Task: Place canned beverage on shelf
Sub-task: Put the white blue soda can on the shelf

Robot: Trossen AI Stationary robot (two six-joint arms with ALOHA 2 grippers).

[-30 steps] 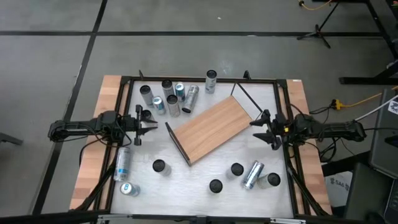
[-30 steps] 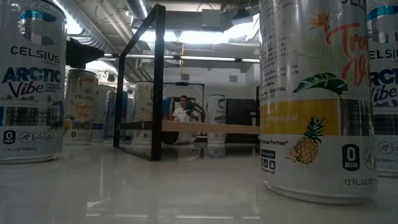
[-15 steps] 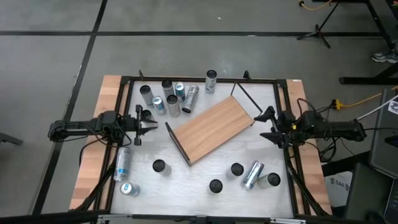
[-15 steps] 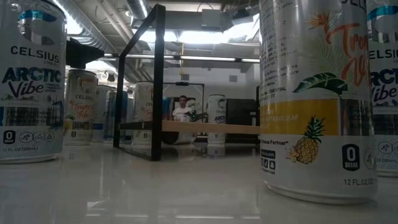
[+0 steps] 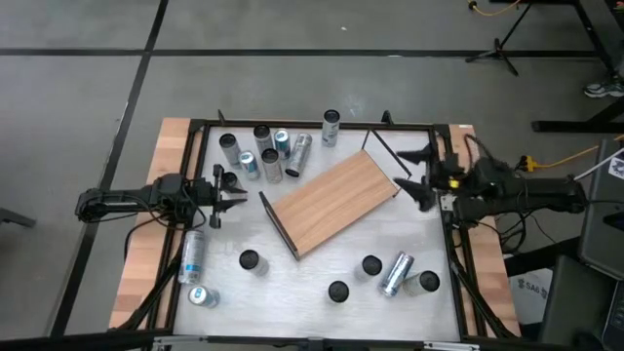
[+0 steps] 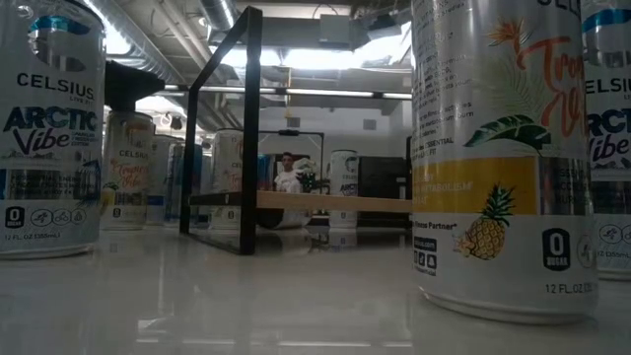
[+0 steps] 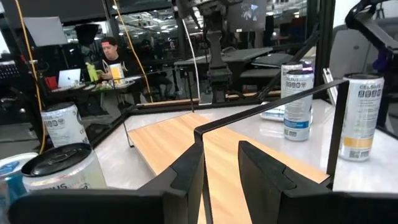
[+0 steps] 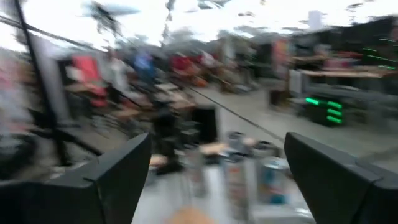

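The shelf [image 5: 331, 203], a light wood-grain board with a dark panel [image 5: 279, 230] at its near-left end, lies slantwise mid-table; in the low view its board [image 6: 335, 202] sits in a black frame [image 6: 248, 128]. Several canned beverages stand in a far-left cluster [image 5: 259, 151], and others stand or lie near the front [image 5: 371, 264]. My left gripper [image 5: 232, 191] is level at the table's left side, partly open, pointing at the shelf [image 7: 249, 155]. My right gripper [image 5: 414, 175] hovers open above the table's right side, beside the shelf's far-right end, with nothing between its fingers [image 8: 118, 180].
One can [image 5: 331, 127] stands alone at the far edge. Three cans lie on their sides, one at the left [image 5: 192, 255], one at the near right [image 5: 396, 273] and one in the far-left cluster. Large cans [image 6: 503, 148] [image 6: 49, 128] stand close to the low camera. People sit at desks beyond the table [image 7: 112, 59].
My right gripper has risen and swung toward the table's far edge, rolling a little as it went; its wrist view is blurred. The cans and the shelf have stayed where they were.
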